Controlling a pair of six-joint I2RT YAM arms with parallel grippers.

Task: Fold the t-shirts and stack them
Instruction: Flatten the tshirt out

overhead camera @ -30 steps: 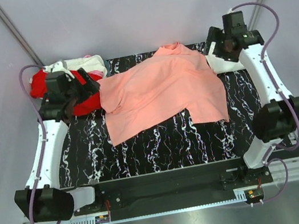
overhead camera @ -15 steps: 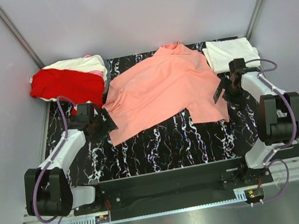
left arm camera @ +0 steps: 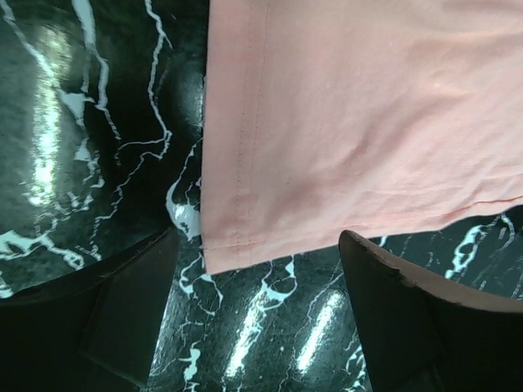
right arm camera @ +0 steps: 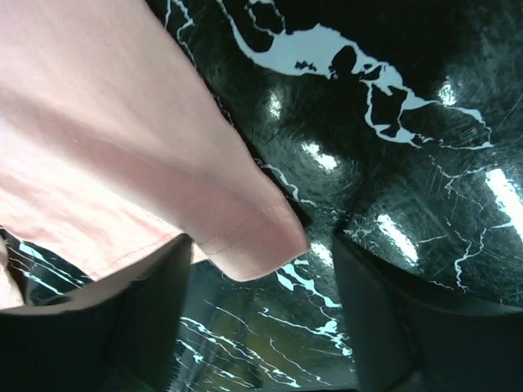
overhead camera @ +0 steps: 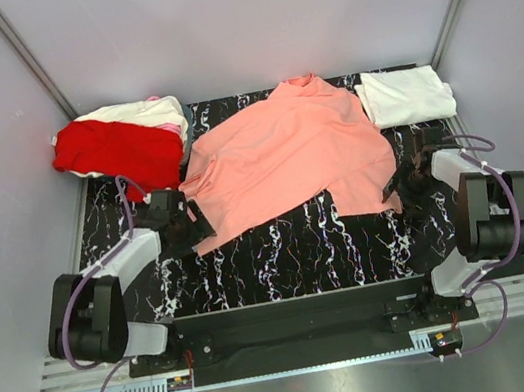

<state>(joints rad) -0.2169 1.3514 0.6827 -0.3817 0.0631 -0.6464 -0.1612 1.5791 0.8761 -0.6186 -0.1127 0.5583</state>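
Red tee (overhead camera: 117, 152), paler tees (overhead camera: 141, 113) half hidden beneath

My top camera looks steeply down from high behind me, far enough back to hold the whole worktop (overhead camera: 282, 253). Each wrist camera hangs very close over the worktop and looks out between its tool's fingers. The left tool (left arm camera: 261, 245) view shares the tee's (overhead camera: 285, 151) near-left corner with the top view. The right tool (right arm camera: 261, 245) view shares the near-right corner.

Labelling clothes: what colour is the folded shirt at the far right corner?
The folded shirt is white, clearest in the top external view.
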